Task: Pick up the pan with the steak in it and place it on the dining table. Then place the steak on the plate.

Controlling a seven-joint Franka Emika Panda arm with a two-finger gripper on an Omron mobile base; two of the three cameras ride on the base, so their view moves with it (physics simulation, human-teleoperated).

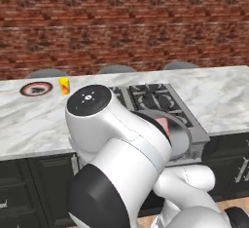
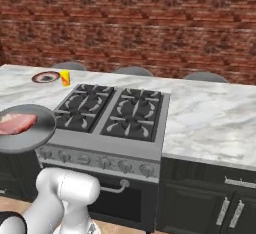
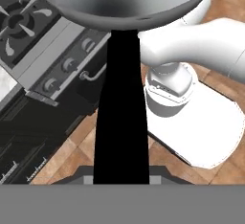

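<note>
- Round shallow grey metal pan (image 2: pixel 22 128) carried level off the stove front, so the small pink triangular steak (image 2: pixel 17 123) stays put.
- Gripper (image 3: pixel 119 182) clamped narrow on the pan's long black handle (image 3: pixel 120 108).
- Red-rimmed plate (image 1: pixel 36 88) waits at ten o'clock on the marble table (image 1: pixel 29 124).

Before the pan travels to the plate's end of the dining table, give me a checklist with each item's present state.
1. End effector shut on the pan by its black handle: ok.
2. Steak lying inside the pan: ok.
3. Pan lifted off the stove: ok, it hangs past the front edge.
4. Pan level: ok.
5. Plate on the dining table with nothing on it: ok.
6. Yellow cup beside the plate, a possible obstacle: not ok.
</note>
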